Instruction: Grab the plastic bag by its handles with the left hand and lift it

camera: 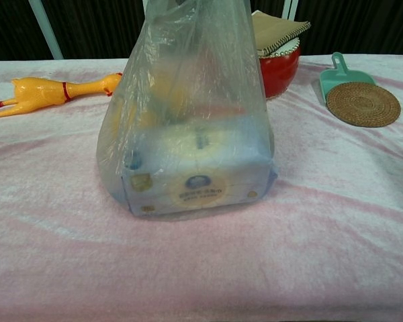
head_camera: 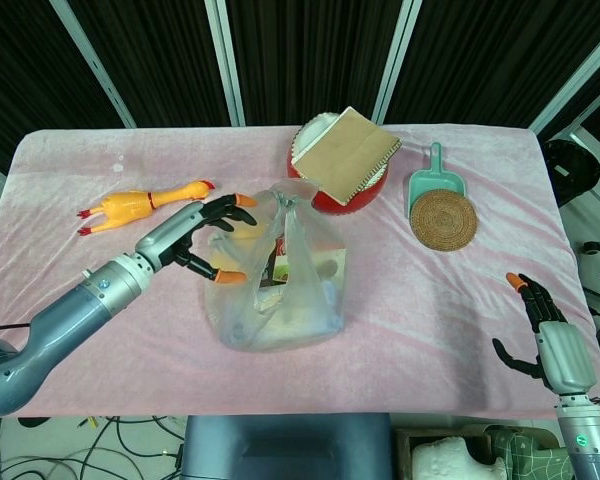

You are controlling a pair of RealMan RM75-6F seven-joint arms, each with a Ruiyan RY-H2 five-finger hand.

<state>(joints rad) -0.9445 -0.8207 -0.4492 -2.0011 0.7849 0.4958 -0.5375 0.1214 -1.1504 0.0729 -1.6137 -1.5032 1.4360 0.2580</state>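
Closest to the chest camera stands the plastic bag (camera: pixel 188 114), mid-table on the pink cloth (camera: pixel 336 221), a box inside and its handles (head_camera: pixel 283 198) gathered upright. Left hand (head_camera: pixel 212 237) sits beside the bag's upper left, fingers spread, holding nothing. It should probably reach higher and hook both loops together. Right hand (head_camera: pixel 540 325) rests open, well apart.

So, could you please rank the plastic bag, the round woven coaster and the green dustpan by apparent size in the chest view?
1. plastic bag, clearly largest, though nearest the camera
2. woven coaster
3. green dustpan, partly hidden behind the coaster, so its rank is unsure
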